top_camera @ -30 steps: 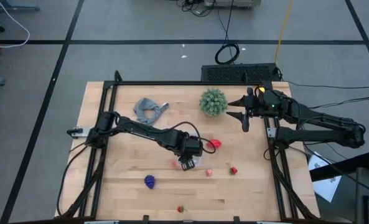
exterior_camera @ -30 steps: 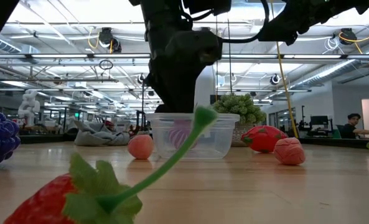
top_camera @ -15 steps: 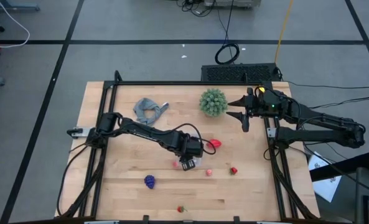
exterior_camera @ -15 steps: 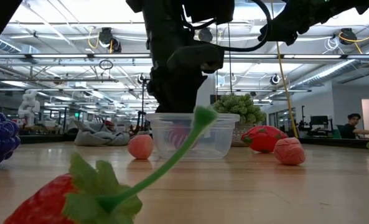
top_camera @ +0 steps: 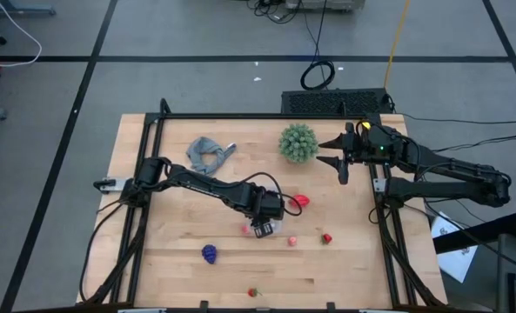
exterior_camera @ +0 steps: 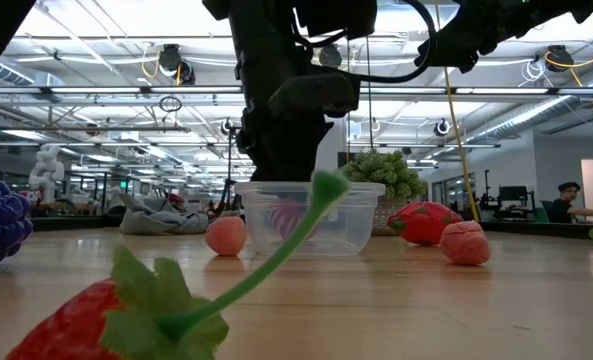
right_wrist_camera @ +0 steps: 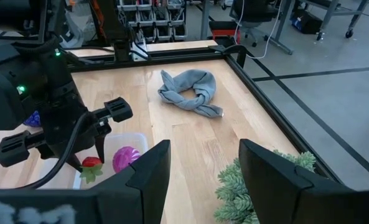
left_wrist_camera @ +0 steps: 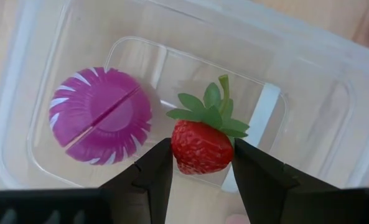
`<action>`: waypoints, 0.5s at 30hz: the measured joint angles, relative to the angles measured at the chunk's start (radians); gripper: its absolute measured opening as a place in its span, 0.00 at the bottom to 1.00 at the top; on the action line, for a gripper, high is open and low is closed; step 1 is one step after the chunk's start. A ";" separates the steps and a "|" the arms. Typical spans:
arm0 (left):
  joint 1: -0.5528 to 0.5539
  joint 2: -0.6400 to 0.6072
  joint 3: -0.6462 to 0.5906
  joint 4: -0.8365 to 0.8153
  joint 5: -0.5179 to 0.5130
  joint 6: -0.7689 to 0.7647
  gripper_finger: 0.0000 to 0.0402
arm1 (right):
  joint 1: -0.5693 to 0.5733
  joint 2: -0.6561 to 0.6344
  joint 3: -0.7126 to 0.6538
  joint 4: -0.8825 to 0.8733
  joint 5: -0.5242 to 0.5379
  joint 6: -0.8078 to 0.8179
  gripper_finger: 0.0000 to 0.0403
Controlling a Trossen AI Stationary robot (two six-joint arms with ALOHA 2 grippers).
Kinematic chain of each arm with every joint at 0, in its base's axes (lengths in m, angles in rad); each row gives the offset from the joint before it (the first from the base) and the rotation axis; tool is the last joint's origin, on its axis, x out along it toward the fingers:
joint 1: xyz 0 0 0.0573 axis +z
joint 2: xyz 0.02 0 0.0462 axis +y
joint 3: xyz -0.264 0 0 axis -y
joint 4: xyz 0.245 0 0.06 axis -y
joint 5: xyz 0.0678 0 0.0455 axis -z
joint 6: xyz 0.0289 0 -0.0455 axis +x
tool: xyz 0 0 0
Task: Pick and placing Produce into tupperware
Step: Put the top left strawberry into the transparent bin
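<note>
Left wrist view: strawberry point(left_wrist_camera: 200, 147) between left tool point(left_wrist_camera: 200, 177) fingers

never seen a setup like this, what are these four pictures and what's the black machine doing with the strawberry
It is a robot with two dark arms at a wooden table. Each arm ends in two-finger jaws.

One picture looks straight down from above, one looks level across the table top, and two come from cameras on the arms' wrists.

The left gripper hangs over a clear tupperware and holds a toy strawberry between its jaws. A magenta round piece already lies inside the tupperware.

The right gripper waits open and empty at the table's far right, beside the green plant.

On the table lie purple grapes, another strawberry, a few small red and pink pieces, and a grey cloth.
</note>
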 joint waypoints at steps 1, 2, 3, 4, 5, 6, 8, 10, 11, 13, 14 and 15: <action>0.000 0.000 0.000 0.000 0.000 0.000 0.40 | 0.000 0.000 0.000 0.000 0.000 0.000 0.45; 0.000 0.000 0.000 0.000 0.002 0.002 0.40 | 0.000 0.000 0.000 0.000 0.000 0.000 0.45; 0.000 0.000 0.000 0.000 0.004 0.004 0.40 | 0.000 0.000 0.000 0.000 0.000 0.000 0.45; 0.000 0.000 0.000 0.000 0.010 0.007 0.40 | 0.000 0.000 0.000 0.000 0.000 0.000 0.45; 0.000 0.000 0.000 0.000 0.018 0.008 0.40 | 0.000 0.000 0.000 0.000 0.000 0.000 0.45; 0.000 0.000 0.000 0.000 0.021 0.007 0.40 | 0.000 0.000 0.000 0.000 0.000 0.000 0.45; 0.000 0.000 0.000 0.000 0.022 0.007 0.40 | 0.000 0.000 0.000 0.000 0.000 0.000 0.45; 0.000 0.000 0.000 0.000 0.021 0.006 0.42 | 0.000 0.000 0.000 0.000 0.000 0.000 0.45; 0.000 0.000 0.000 0.000 0.022 0.006 0.43 | 0.000 0.000 0.000 0.000 0.000 0.000 0.45; 0.000 0.000 0.000 0.000 0.021 0.006 0.46 | 0.000 0.000 0.000 0.000 0.000 0.000 0.45; 0.000 0.000 0.000 0.000 0.021 0.004 0.48 | 0.000 0.000 0.000 0.000 0.000 0.000 0.45; 0.000 0.000 0.000 0.000 0.021 0.004 0.49 | 0.000 0.000 0.000 0.000 0.000 0.000 0.45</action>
